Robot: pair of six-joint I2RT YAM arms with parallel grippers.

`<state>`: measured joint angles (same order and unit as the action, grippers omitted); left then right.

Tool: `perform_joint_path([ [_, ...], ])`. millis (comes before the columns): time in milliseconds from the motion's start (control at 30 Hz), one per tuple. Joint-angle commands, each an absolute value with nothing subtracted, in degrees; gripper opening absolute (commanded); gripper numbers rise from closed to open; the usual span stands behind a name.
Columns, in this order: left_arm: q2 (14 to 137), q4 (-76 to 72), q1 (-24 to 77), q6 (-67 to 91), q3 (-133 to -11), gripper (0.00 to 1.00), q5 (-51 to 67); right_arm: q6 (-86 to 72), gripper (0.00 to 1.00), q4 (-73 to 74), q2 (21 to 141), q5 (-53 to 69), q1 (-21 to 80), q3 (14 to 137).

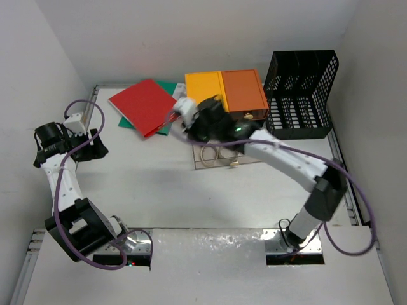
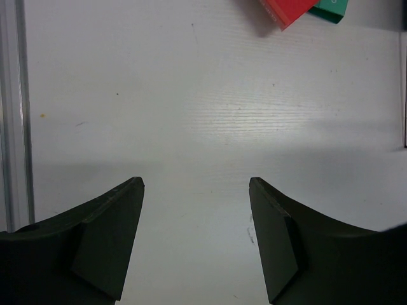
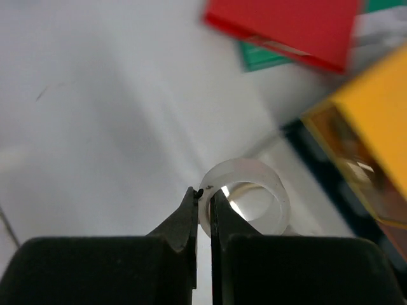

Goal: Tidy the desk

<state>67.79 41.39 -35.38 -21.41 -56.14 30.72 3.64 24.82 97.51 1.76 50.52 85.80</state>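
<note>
The desk [image 1: 159, 190], spread beneath both arms, is mid-tidying: a translucent ring [image 3: 254, 171] is clamped by its wall in the right gripper [image 3: 203, 198], far centre. The left gripper [image 2: 196, 183] is seen spread apart at the left. Stowing the ring is judged to be called for next.

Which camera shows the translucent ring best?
Right wrist: the ring sits large and central, its wall pinched in the right tool. Top external shows only a small white speck; left wrist misses it entirely.
</note>
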Motion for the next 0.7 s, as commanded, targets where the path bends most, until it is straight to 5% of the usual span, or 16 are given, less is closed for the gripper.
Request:
perform_joint_path([
  [0, 67.6, 40.4, -35.9, -22.8, -55.8, 0.66, 33.0, 0.5, 0.00, 27.0, 93.4, -1.8, 37.7, 81.0],
  [233, 67.9, 40.3, -35.8, -23.1, -55.6, 0.65, 33.6, -5.3, 0.00, 24.3, 93.4, -1.2, 19.0, 69.3],
  [667, 68.2, 40.4, -35.8, -23.5, -55.6, 0.66, 33.6, -8.5, 0.00, 21.7, 108.7, -1.0, 16.1, 71.4],
])
